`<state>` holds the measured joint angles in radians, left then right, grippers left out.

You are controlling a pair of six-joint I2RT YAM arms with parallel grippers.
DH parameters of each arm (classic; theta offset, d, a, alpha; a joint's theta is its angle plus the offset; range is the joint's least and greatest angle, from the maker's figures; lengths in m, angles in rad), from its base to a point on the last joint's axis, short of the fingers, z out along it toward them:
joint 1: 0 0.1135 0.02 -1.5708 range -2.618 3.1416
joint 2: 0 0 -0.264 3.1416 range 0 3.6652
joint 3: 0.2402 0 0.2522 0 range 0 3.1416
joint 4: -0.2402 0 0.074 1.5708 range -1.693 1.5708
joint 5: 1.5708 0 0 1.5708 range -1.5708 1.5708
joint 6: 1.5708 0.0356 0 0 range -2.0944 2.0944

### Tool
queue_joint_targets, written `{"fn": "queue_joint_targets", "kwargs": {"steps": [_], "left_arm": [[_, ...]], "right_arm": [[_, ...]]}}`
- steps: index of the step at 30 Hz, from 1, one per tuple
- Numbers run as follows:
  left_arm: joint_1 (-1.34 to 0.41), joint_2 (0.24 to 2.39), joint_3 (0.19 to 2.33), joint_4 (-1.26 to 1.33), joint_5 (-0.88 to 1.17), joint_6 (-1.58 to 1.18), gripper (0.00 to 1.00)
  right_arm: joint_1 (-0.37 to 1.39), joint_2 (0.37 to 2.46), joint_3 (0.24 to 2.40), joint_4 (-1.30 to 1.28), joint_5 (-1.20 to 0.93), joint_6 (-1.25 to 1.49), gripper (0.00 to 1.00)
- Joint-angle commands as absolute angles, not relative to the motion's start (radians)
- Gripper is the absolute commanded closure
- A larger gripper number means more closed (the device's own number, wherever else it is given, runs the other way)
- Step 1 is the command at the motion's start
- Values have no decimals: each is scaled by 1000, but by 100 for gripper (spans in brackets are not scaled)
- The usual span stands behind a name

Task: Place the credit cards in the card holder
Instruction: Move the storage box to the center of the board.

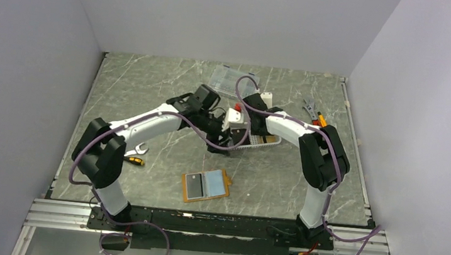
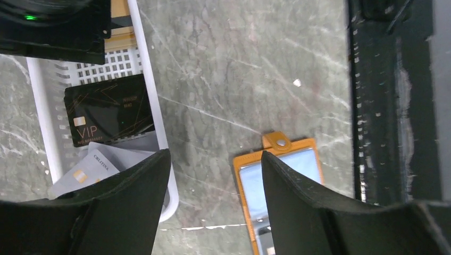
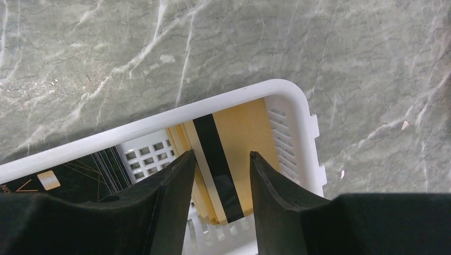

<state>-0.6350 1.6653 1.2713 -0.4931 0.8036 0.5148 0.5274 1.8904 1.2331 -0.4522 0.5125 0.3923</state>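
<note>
Marble table [image 1: 151, 88], white basket [image 3: 159, 123] walls around cards [image 2: 109, 109]

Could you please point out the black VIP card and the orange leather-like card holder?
Black plastic VIP card [image 2: 109, 109]: left wrist view, middle of its face.
Flat orange leather-like card holder [image 2: 277, 142]: left wrist view, snap-button tab.

A grey table [image 1: 151, 88] inside plain white walls [image 1: 234, 21].
Thin white lines cross its top; a metal rail [image 1: 62, 215] lines the near edge.
</note>
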Motion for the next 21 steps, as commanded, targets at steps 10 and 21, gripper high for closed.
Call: {"fn": "queue_joint_targets", "kwargs": {"steps": [10,21], "left_arm": [[-781,1779,1240,-233,465,738,30],[-836,1827,1170,-78,270,791,31]], "right_arm": [[482,1865,1214,-431,445,393,60],[453,1875,1226,-431,361,389,61]]}}
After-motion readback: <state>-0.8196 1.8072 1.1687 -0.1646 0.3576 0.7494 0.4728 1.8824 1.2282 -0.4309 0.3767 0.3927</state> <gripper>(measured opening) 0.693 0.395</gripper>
